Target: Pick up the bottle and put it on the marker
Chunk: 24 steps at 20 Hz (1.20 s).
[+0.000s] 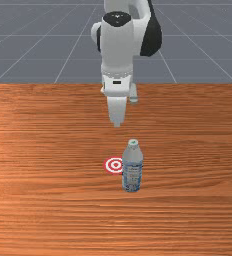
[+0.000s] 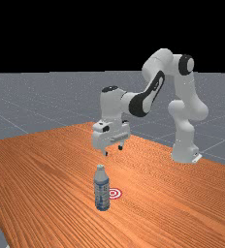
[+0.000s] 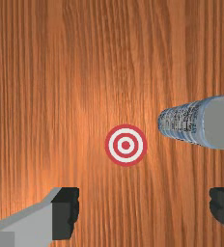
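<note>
"Nearest to the camera, in the front view, is which thing?"

"It is the bottle (image 1: 132, 167). It stands upright on the wooden table (image 1: 43, 150), with its cap (image 1: 133, 143) upward."

"And the marker (image 1: 115, 165), where does it lie?"

"It lies flat on the table, just beside the bottle, with red and white rings. In the front view, the bottle covers a little of its right edge. The wrist view shows a narrow strip of wood between the two, so the bottle is not on the marker."

"Please tell me also about the gripper (image 2: 113, 150)."

"It hangs above the table, pointing down, apart from the bottle. Its jaws are open. In the wrist view the fingers (image 3: 65, 213) stand wide from each other, and they have nothing gripped between them."
</note>
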Motion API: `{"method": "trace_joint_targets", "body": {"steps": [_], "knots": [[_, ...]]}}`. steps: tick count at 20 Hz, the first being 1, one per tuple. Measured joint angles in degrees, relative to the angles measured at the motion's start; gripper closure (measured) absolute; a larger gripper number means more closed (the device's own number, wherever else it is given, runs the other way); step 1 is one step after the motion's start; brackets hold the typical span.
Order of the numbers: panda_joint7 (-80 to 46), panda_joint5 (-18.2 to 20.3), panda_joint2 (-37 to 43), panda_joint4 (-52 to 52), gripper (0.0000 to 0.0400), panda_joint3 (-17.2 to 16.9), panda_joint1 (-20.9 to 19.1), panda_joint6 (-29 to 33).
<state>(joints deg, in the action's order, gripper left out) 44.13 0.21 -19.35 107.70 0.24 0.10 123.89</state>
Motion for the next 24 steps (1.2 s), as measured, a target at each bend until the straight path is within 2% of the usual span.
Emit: {"method": "trace_joint_targets", "body": {"steps": [2,3,4,8,13,16,20,21,22,23,24], "knots": [[-0.3,0.0,0.0,0.0,0.0000,0.0,0.1,0.0],[0.1,1.4,0.0,0.0,0.0000,0.3,-0.2,-0.1],[0.0,0.1,0.1,-0.1,0.0000,0.1,0.1,-0.2],[0.3,0.0,0.1,-0.1,0.0000,0.2,0.1,-0.3],[-0.6,0.1,1.9,2.5,0.0000,0.1,0.2,3.5],[1.4,0.0,3.0,3.4,0.0000,0.3,0.0,1.0],[2.8,-0.4,5.0,6.1,0.0000,1.0,0.3,1.9],[-9.3,-8.6,4.2,4.8,0.0000,-0.6,3.6,-0.5],[-12.1,-10.2,3.7,4.0,0.0000,-0.4,5.0,-1.7],[-13.4,-10.2,3.5,3.6,0.0000,0.1,5.9,-1.8],[0.5,-3.2,4.2,5.0,0.0000,3.0,3.8,1.5]]}}
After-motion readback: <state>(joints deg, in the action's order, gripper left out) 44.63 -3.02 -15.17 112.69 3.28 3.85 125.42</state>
